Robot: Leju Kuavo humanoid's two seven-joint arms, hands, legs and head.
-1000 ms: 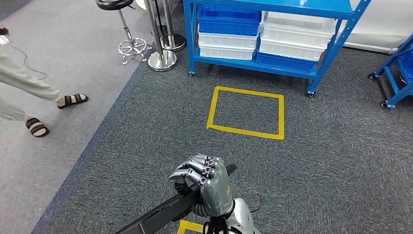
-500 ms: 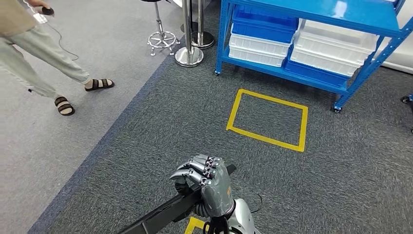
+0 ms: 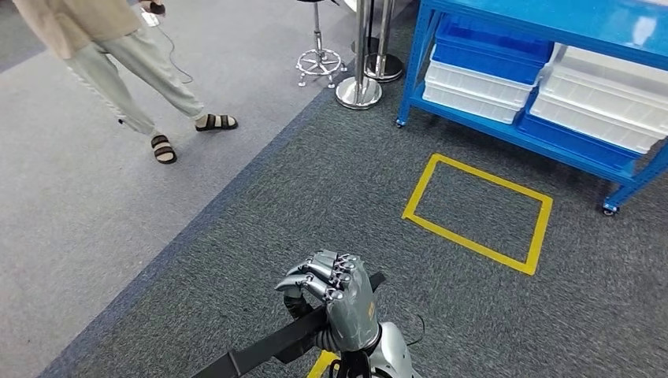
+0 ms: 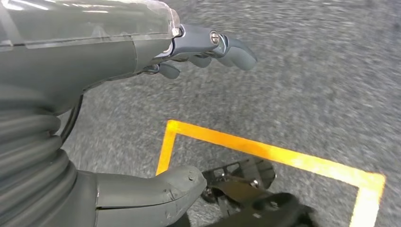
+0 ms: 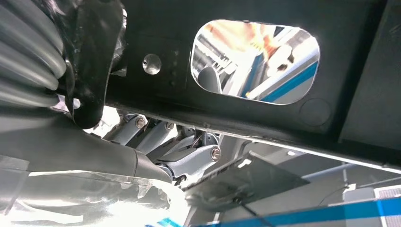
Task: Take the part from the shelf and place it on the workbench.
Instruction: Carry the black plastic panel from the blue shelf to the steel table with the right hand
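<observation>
The right hand [image 3: 335, 295] grips the long black part [image 3: 272, 350], fingers curled over it; the part runs down and to the left from the hand, high over dark carpet. From the right wrist, the part [image 5: 265, 56] lies right against the fingers [image 5: 189, 158]. The left hand [image 4: 142, 52] hangs over the floor, fingers apart, holding nothing

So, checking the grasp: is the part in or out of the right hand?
In: the right hand has its fingers wrapped around the black part.
</observation>
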